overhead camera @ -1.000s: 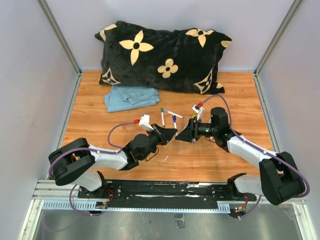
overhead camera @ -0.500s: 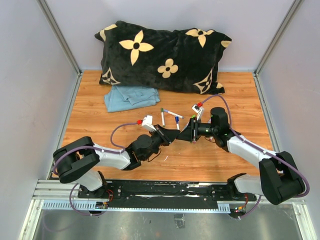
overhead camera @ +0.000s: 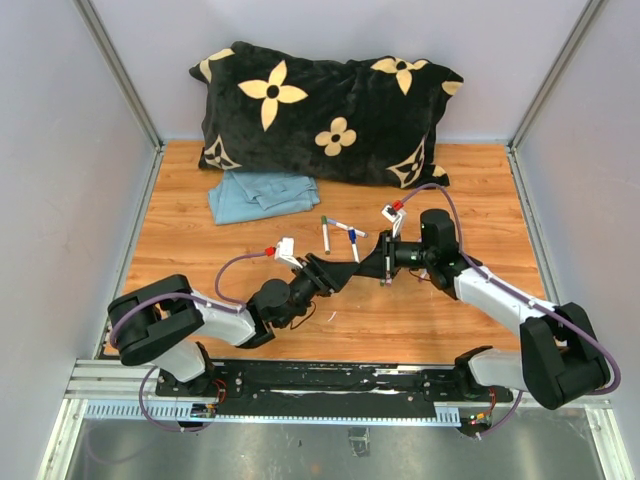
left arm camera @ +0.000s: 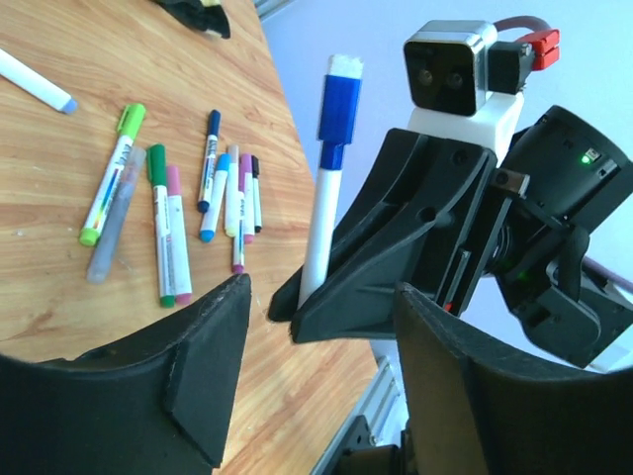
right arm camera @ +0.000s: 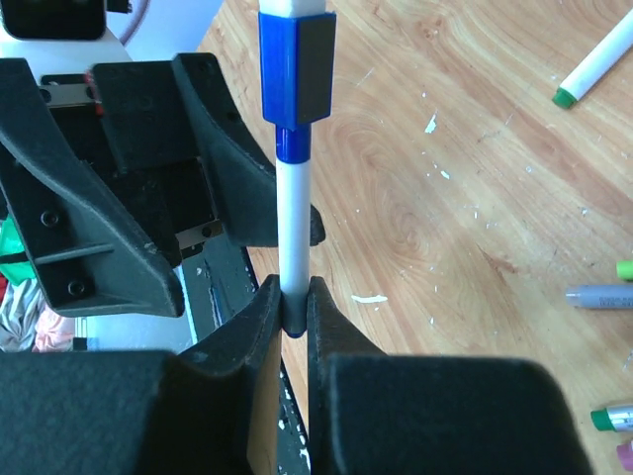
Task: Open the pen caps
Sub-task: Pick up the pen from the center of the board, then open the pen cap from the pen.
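A white pen (right arm camera: 294, 228) with a blue pen cap (right arm camera: 295, 69) is held about level, and my right gripper (right arm camera: 294, 302) is shut on its capless end. In the left wrist view the same blue cap (left arm camera: 336, 104) shows above the right gripper's black fingers (left arm camera: 396, 257). My left gripper (left arm camera: 321, 297) is open just in front of them, its fingers on either side and touching nothing. From above, the two grippers meet nose to nose, left gripper (overhead camera: 335, 272) and right gripper (overhead camera: 372, 262). Several more capped pens (left arm camera: 198, 198) lie on the wood.
A black pillow with cream flowers (overhead camera: 320, 110) fills the back of the table, a folded blue cloth (overhead camera: 262, 193) lies in front of it. Loose pens (overhead camera: 340, 235) sit just behind the grippers. A lone white pen (left arm camera: 35, 84) lies apart. The metal rail (overhead camera: 340, 380) runs along the near edge.
My left gripper has opened and let go of the pen. My right gripper has shut on the pen's capless end. Both arms have stayed almost in place.
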Available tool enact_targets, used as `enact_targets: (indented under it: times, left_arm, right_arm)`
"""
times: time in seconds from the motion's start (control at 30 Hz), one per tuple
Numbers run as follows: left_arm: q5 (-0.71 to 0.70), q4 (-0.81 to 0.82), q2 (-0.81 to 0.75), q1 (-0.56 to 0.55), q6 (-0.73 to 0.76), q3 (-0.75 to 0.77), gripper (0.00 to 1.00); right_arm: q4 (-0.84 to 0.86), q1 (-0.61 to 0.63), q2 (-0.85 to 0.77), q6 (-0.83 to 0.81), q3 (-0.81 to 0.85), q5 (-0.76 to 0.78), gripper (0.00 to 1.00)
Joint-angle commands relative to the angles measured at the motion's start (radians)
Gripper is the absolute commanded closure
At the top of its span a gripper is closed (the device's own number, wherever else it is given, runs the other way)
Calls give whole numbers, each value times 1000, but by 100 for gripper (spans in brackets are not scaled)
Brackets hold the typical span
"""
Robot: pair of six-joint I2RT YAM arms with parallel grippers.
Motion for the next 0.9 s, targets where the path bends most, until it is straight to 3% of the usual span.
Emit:
enact_targets:
  times: [0.0, 0.13, 0.27, 0.43, 0.7, 0.8, 0.87]
  left_arm:
    - [-16, 190, -28, 2, 32, -70, 31]
    - [90, 193, -88, 71, 39, -117, 21]
    - [252, 109, -166, 162, 41, -121, 20]
    - [350, -21, -253, 232, 58, -87, 13]
    - [406, -481, -226, 255, 154, 177, 14]
    - [410, -536, -184, 255, 172, 232, 19]
    - [423, -548, -162, 255, 178, 256, 27]
  right_arm:
    - [-62, -2, 2, -94, 58, -42, 99]
    - [-181, -28, 3, -272, 117, -142, 99]
    - [-392, -31, 18, -480, 206, -184, 99]
    - [-483, -33, 15, -580, 232, -190, 99]
    - [-511, -33, 21, -615, 238, -203, 99]
    - [-516, -33, 22, -620, 240, -205, 99]
    - [-519, -33, 21, -623, 240, -204, 99]
